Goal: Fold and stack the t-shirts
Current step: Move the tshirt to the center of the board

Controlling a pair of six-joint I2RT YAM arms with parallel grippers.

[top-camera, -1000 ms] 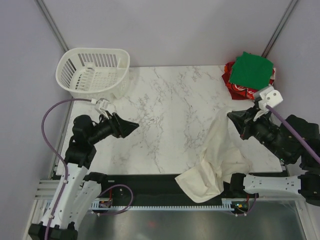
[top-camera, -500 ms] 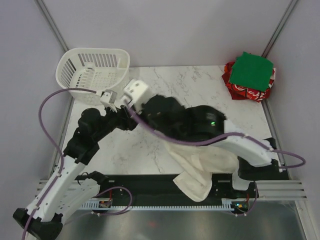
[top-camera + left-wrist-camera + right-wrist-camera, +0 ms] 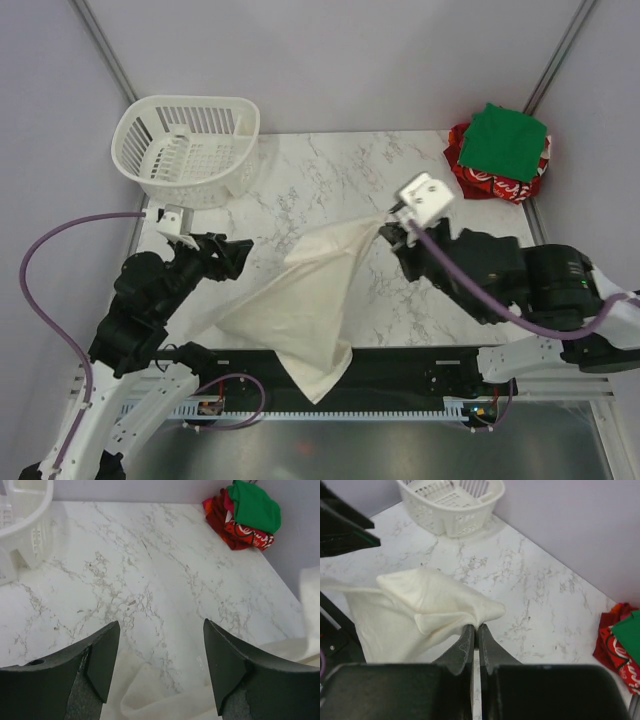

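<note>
Pinching a corner of the cream tee [image 3: 305,300], the right fingers [image 3: 464,647] are clamped tight. The cloth stretches diagonally to the empty, wide-apart left fingers [image 3: 102,657], its free edge just under them, so left's nearer.

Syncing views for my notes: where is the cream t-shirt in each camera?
Top external: cream t-shirt centre, hanging over the near edge.
Left wrist: cream t-shirt along the bottom.
Right wrist: cream t-shirt centre-left, pinched in the right tool.
Shared landmark: white basket, seen in all three.
</note>
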